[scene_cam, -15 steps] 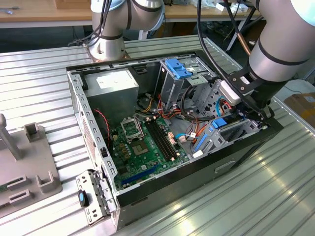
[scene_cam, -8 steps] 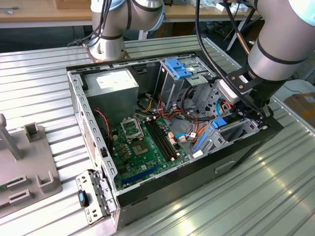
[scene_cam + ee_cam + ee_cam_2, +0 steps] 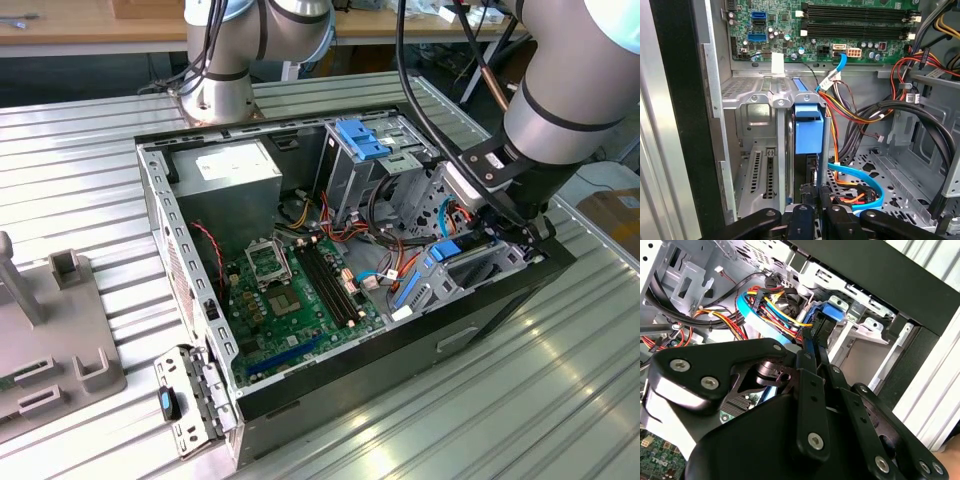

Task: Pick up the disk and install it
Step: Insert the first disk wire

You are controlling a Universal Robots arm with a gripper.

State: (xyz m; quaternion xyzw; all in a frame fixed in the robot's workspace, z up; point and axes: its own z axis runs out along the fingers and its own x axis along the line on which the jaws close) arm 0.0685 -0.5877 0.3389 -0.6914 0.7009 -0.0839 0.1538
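The disk (image 3: 809, 131) stands on edge in a slot of the grey metal drive cage (image 3: 752, 107) at the front of the open computer case (image 3: 190, 290). Its bright blue carrier frame (image 3: 829, 316) faces the motherboard. In the exterior view the disk's blue edge (image 3: 440, 253) shows low in the case at the exterior view's right. My gripper (image 3: 816, 194) reaches down into the case there, its black fingers (image 3: 809, 371) close together on the disk's thin edge. The arm's wrist (image 3: 520, 170) hides most of the gripper (image 3: 505, 225) in the exterior view.
Bundles of orange, red and thin blue cables (image 3: 860, 187) lie right beside the disk. A lighter blue latch (image 3: 362, 138) sits atop the upper cage. The green motherboard (image 3: 290, 300) and power supply (image 3: 235, 170) lie further in. A grey fixture (image 3: 60, 330) stands at the exterior view's left.
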